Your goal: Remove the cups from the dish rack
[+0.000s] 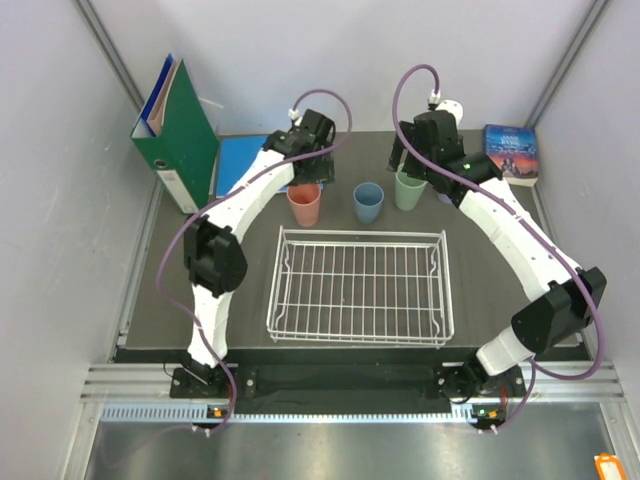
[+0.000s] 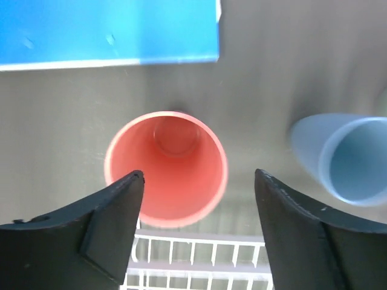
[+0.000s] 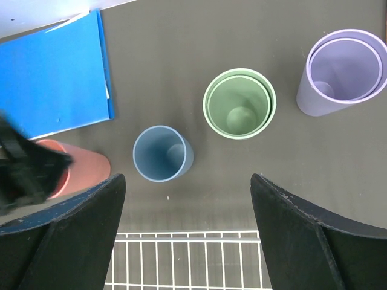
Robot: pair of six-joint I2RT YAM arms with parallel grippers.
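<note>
The white wire dish rack (image 1: 360,285) stands in the middle of the table with no cups in it. Three cups stand upright in a row behind it: salmon pink (image 1: 304,204), dusty blue (image 1: 368,202) and sage green (image 1: 409,190). The lavender cup (image 3: 343,72) stands right of the green cup (image 3: 239,104); my right arm hides it in the top view. My left gripper (image 2: 198,178) is open and empty above the pink cup (image 2: 166,169). My right gripper (image 3: 187,181) is open and empty, high above the table near the blue cup (image 3: 162,153) and the rack's far edge (image 3: 187,260).
A green binder (image 1: 178,135) stands at the back left, with a flat blue folder (image 1: 240,165) beside it, close behind the pink cup. A book (image 1: 511,152) lies at the back right. Walls close in the table on three sides.
</note>
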